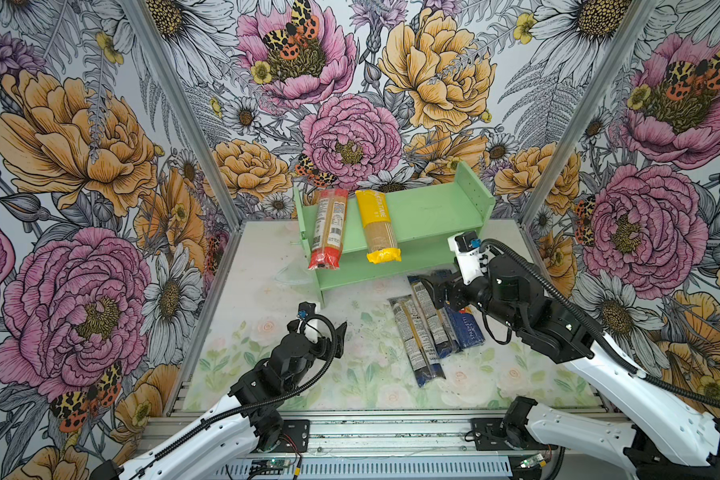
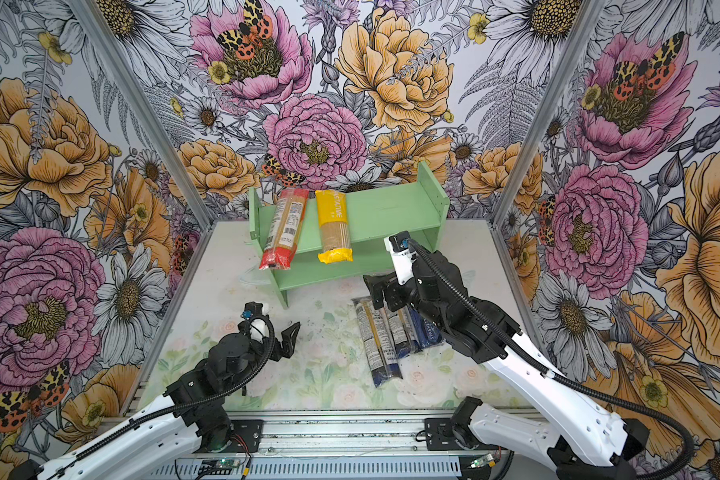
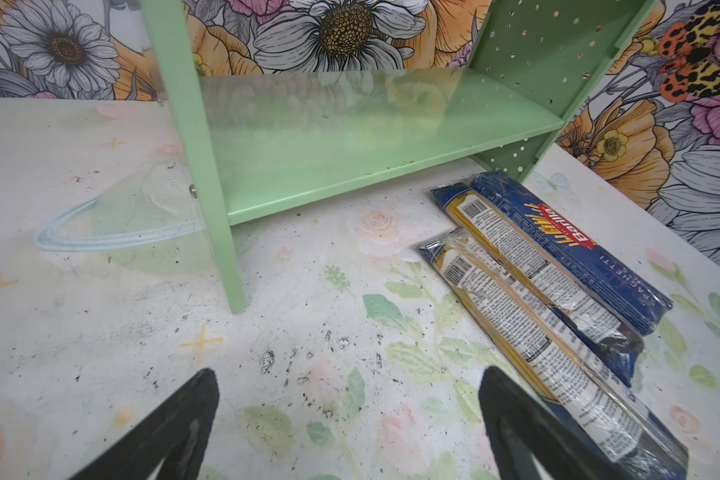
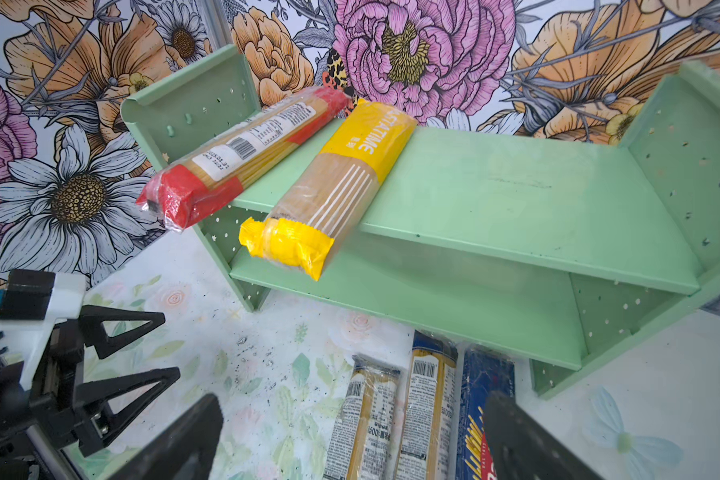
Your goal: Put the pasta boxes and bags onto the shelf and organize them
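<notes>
The mint-green shelf (image 1: 437, 212) (image 2: 391, 212) stands at the back of the table. Across its top tier lie a red-ended clear bag (image 1: 328, 228) (image 4: 242, 153) and a yellow bag (image 1: 379, 226) (image 4: 341, 178), both overhanging the front edge. On the table in front lie two blue-ended clear bags (image 3: 537, 340) (image 3: 528, 257) and a dark blue Barilla box (image 3: 566, 245) (image 1: 468, 328), side by side. My right gripper (image 1: 433, 291) (image 4: 354, 399) hangs open over their far ends, holding nothing. My left gripper (image 1: 338, 340) (image 3: 350, 374) is open over bare table, left of the packs.
The shelf's lower tier (image 3: 350, 158) holds nothing. A pale shape is printed on the table beside the shelf's left leg. Floral walls with metal corner posts close in three sides, and a metal rail (image 1: 391, 432) runs along the front.
</notes>
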